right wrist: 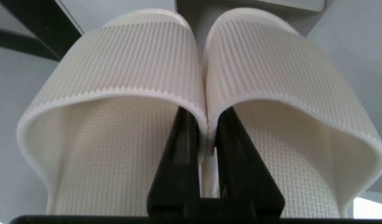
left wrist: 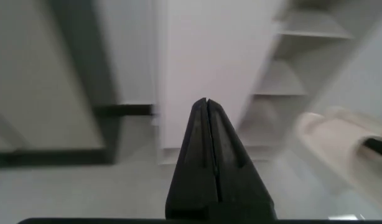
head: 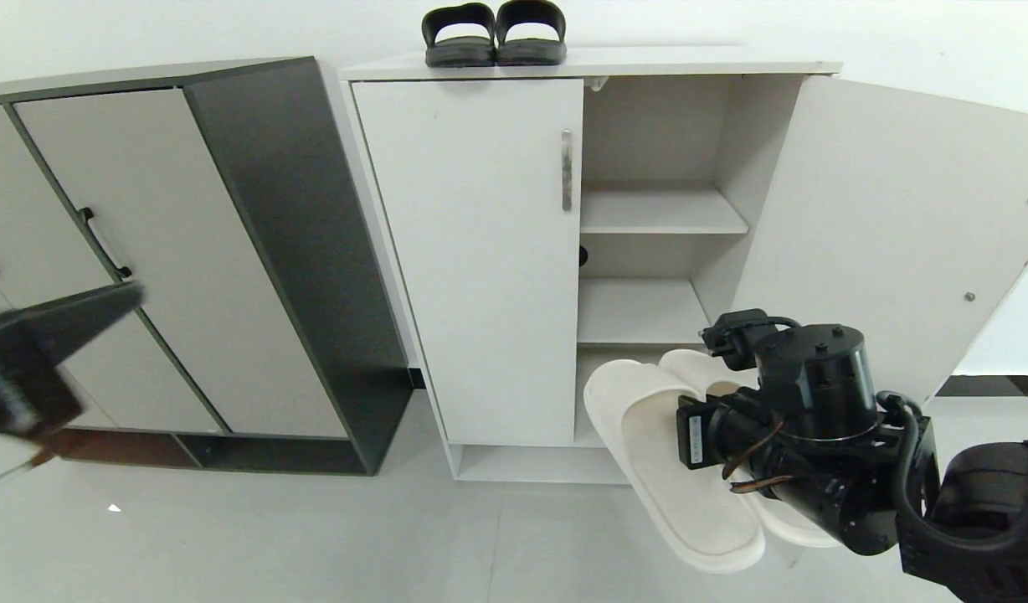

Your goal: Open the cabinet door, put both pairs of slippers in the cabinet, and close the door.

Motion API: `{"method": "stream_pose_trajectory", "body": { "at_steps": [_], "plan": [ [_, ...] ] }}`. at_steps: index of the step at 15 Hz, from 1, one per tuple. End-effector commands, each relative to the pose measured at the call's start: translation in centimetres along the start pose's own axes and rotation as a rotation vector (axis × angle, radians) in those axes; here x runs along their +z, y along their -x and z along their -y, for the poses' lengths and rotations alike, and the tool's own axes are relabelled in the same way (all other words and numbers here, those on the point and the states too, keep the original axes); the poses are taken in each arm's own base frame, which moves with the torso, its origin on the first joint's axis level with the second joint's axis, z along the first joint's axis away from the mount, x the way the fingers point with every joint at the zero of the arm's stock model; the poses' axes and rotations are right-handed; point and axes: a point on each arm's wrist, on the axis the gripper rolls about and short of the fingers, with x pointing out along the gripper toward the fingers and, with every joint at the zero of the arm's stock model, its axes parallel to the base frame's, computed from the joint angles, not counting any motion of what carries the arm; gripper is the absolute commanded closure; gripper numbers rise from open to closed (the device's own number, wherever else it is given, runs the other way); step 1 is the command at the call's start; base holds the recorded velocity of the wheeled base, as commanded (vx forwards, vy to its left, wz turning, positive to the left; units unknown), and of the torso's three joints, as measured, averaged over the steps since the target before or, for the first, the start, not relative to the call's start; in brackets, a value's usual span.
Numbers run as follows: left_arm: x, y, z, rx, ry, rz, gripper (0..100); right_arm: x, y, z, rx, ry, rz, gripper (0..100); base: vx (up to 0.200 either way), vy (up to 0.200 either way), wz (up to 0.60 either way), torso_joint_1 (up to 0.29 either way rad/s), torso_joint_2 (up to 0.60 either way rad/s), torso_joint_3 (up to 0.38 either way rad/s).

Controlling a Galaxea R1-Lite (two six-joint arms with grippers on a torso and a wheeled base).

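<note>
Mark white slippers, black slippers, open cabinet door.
white slippers (head: 673,477), head view, nearer slipper's flat face
black slippers (head: 458,23), head view, left slipper's strap
open cabinet door (head: 891,209), head view, inner panel face

We'd call this a home entryway: white wooden two-door shoe cabinet (head: 472,251) with black rubber slide slippers (head: 495,35) on top, dark-grey-framed cupboard (head: 300,251) on its left, pale tiled floor (head: 313,536).

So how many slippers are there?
4. Two black slippers sit side by side on top of the white cabinet. Two white slippers hang pinched in the right pincer before its open side. More may hide behind the shut door.
</note>
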Motion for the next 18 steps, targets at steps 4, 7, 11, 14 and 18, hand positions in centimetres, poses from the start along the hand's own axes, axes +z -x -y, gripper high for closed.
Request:
{"method": "stream_pose_trajectory", "body": {
  "at_steps": [4, 7, 11, 14, 18],
  "plan": [
    [-13.1, 12.3, -3.5, 0.464, -0.048, 0.097, 100, -0.6, -0.2, 0.0, -0.004, 0.011, -0.019, 100, 0.0, 0.0, 0.0, 0.0, 0.0, 0.0],
    [-15.9, 11.7, -3.6, 0.439, -0.055, 0.066, 100, -0.7, -0.2, -0.1, 0.001, 0.014, -0.022, 100, 0.0, 0.0, 0.0, 0.0, 0.0, 0.0],
    [-19.4, 10.6, -3.5, 0.122, -0.085, -0.073, 100, -1.1, 0.3, -0.5, 0.018, 0.028, -0.028, 100, 0.0, 0.0, 0.0, 0.0, 0.0, 0.0],
    [-19.5, 10.8, -3.7, -0.016, -0.065, -0.059, 100, -1.1, 0.4, -0.6, 0.028, 0.022, -0.003, 100, 0.0, 0.0, 0.0, 0.0, 0.0, 0.0],
    [-19.6, 11.3, -3.6, 0.046, -0.133, 0.013, 100, -1.3, 0.7, -1.2, 0.048, 0.03, -0.005, 100, 0.0, 0.0, 0.0, 0.0, 0.0, 0.0]
  ]
}}
